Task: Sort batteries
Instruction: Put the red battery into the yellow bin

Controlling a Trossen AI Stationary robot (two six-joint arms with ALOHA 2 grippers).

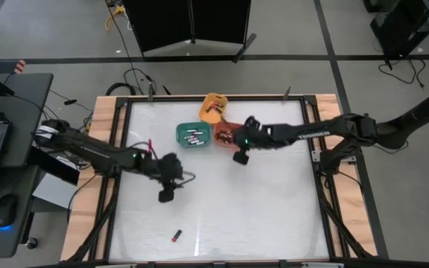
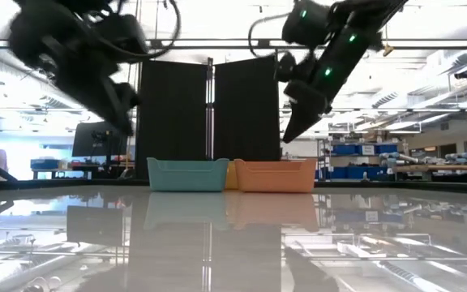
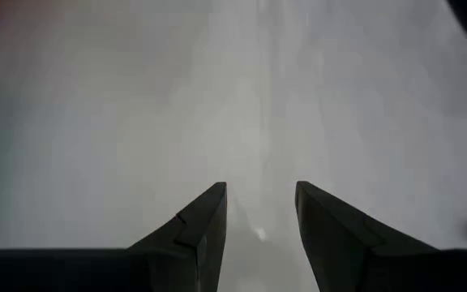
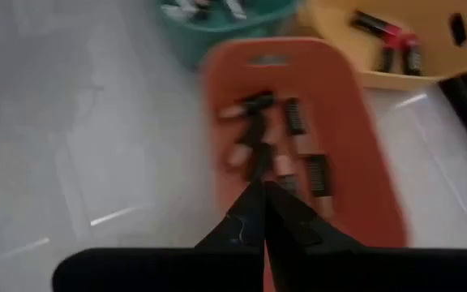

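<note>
A lone dark and red battery (image 1: 176,235) lies on the white table near its front edge. More batteries lie in three small bins at the back: a teal one (image 1: 193,135), an orange one (image 4: 298,154) and a yellow one (image 4: 396,40). My right gripper (image 4: 262,195) hangs shut above the orange bin, with nothing between its fingers. My left gripper (image 3: 262,211) stands open over bare table left of centre (image 1: 166,195), well above the surface.
The three bins stand close together at the table's far middle, teal (image 2: 187,174) left of orange (image 2: 276,175), yellow behind them. A wooden frame (image 1: 103,149) edges the table. Bare white surface lies across the middle and the right half.
</note>
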